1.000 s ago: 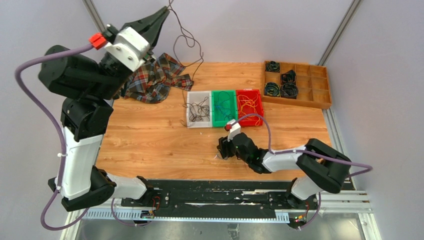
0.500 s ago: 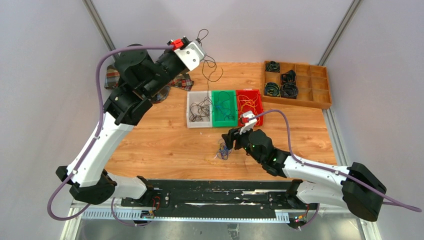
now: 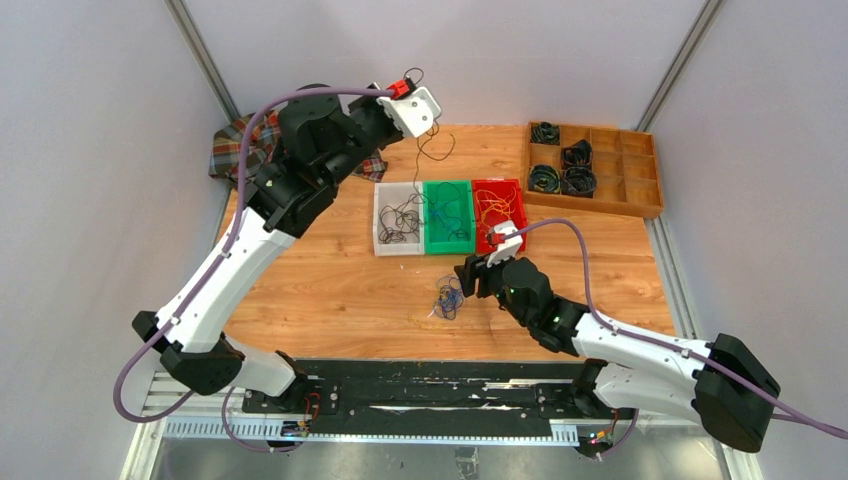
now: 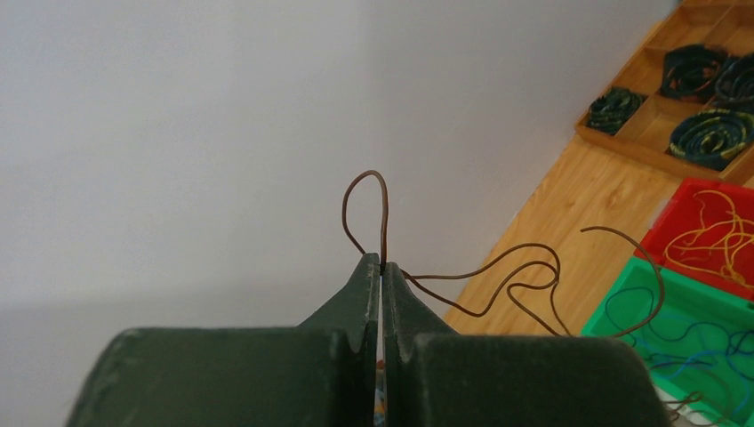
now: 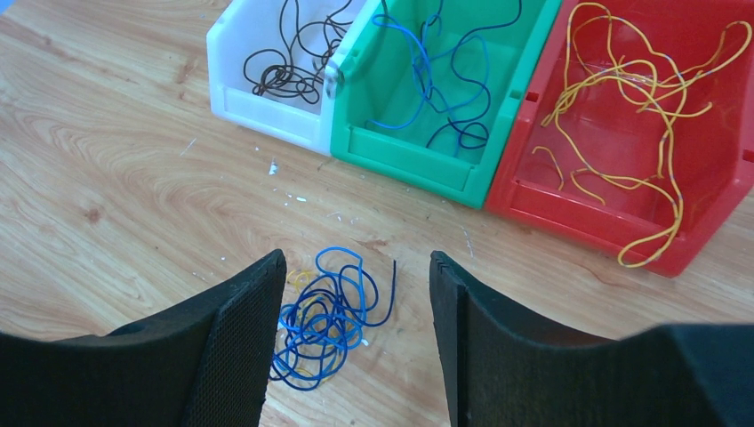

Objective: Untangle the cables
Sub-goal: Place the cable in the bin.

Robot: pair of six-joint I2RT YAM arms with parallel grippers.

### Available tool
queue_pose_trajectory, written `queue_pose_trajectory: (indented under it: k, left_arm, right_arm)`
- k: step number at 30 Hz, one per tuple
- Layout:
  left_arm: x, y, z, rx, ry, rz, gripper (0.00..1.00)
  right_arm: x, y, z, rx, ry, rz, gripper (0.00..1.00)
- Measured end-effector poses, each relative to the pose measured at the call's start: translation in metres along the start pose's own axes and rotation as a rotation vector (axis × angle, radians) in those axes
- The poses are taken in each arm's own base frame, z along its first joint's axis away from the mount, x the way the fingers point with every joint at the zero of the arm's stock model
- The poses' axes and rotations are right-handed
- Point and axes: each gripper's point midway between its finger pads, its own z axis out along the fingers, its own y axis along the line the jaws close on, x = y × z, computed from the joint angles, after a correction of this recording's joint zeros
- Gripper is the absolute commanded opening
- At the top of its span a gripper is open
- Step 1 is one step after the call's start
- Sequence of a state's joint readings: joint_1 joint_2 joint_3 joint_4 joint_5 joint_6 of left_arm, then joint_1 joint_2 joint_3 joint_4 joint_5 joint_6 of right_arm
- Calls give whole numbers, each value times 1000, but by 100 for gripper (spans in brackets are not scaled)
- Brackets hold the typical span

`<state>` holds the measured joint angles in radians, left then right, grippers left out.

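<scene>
Top view: left gripper point(image 3: 416, 92) is raised high over the far edge of the table point(image 3: 320, 280), behind the white bin point(image 3: 383, 190). A single dark wire point(image 3: 435, 150) hangs from it, its lower end dangling above the table near the white bin. It is likely held that high so the strand hangs free of everything below before going in with the black ones. Right gripper point(image 3: 463, 282) sits low, just beside the wire bundle point(image 3: 448, 298) on the table, near side of the green bin point(image 3: 447, 185) and red bin point(image 3: 497, 183). Looks like staging for the next pick.

Left wrist: jaws pinched tight on the dark wire, with a short loop standing up past the tips and the rest trailing right toward the bins. The pinch sits partway along the wire, which suits a lift-out.

Right wrist: jaws spread wide, holding nothing, with the bundle between the two fingers and lower in frame. It is mostly blue with a few yellow strands, and not yet separated. The bins hold black, blue and yellow wires by colour, so the sort is partly done.
</scene>
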<state>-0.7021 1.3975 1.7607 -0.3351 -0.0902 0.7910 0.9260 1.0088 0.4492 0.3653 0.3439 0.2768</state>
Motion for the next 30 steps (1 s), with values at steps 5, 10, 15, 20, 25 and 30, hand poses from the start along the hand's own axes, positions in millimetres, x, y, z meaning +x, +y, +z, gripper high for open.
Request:
queue_pose_trajectory:
  k: [5, 10, 15, 20, 25, 30]
  left_arm:
    - [37, -8, 13, 13, 93, 25, 1]
    - [55, 2, 18, -7, 131, 8, 1]
    - [35, 16, 16, -27, 70, -33, 1]
    - [23, 22, 13, -41, 29, -59, 0]
    - [20, 29, 13, -66, 10, -77, 1]
    - [11, 45, 11, -103, -12, -89, 1]
  right_arm:
    - [-3, -7, -9, 20, -10, -5, 60]
    - [-5, -15, -16, 45, -21, -3, 60]
    - [1, -21, -18, 66, -7, -11, 59]
    - [2, -23, -19, 76, -2, -14, 59]
    - [2, -23, -19, 77, -1, -14, 59]
    - [4, -24, -18, 78, 3, -16, 59]
